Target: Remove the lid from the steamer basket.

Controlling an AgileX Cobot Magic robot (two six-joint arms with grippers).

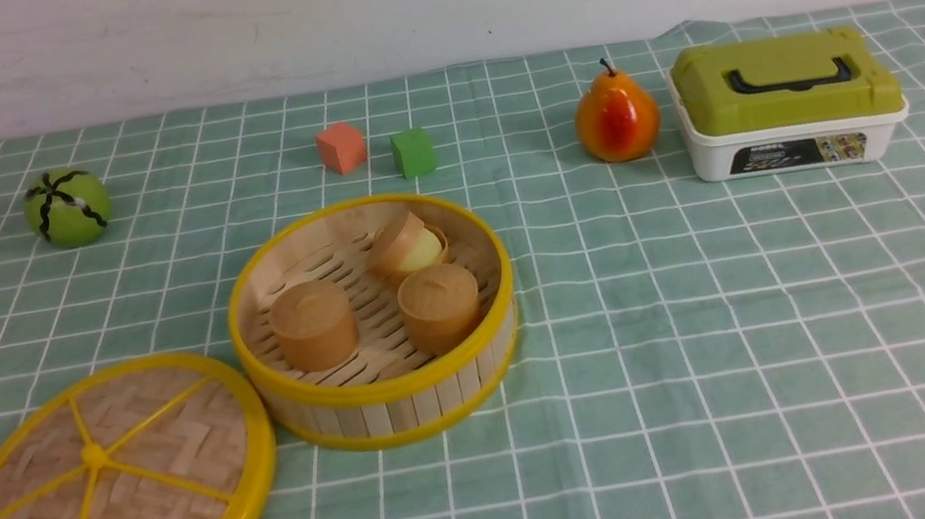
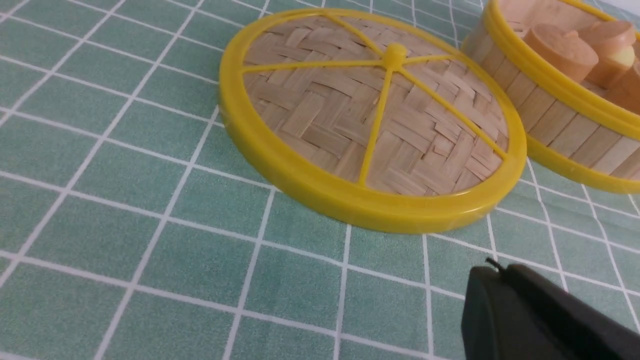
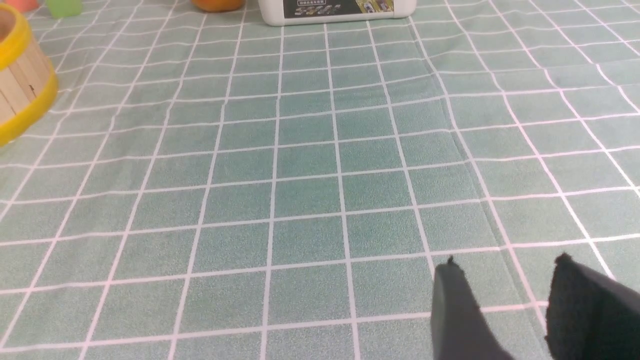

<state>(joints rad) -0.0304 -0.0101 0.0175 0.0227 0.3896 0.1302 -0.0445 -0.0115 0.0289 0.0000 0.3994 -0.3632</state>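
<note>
The lid (image 1: 116,497), a woven bamboo disc with a yellow rim and spokes, lies flat on the cloth to the left of the steamer basket (image 1: 391,396), its edge touching the basket's wall. The uncovered basket holds three small round bamboo pots (image 1: 314,324); one is tipped and shows a pale filling. Neither arm shows in the front view. In the left wrist view my left gripper (image 2: 500,270) is shut and empty, hovering over the cloth a little short of the lid (image 2: 372,120). My right gripper (image 3: 505,270) stands open over bare cloth, well away from the basket (image 3: 20,90).
Along the back stand a green striped ball (image 1: 68,207), an orange cube (image 1: 341,148), a green cube (image 1: 413,152), a pear (image 1: 617,118) and a white box with an olive-green lid (image 1: 787,105). A green checked cloth (image 1: 725,346) covers the table.
</note>
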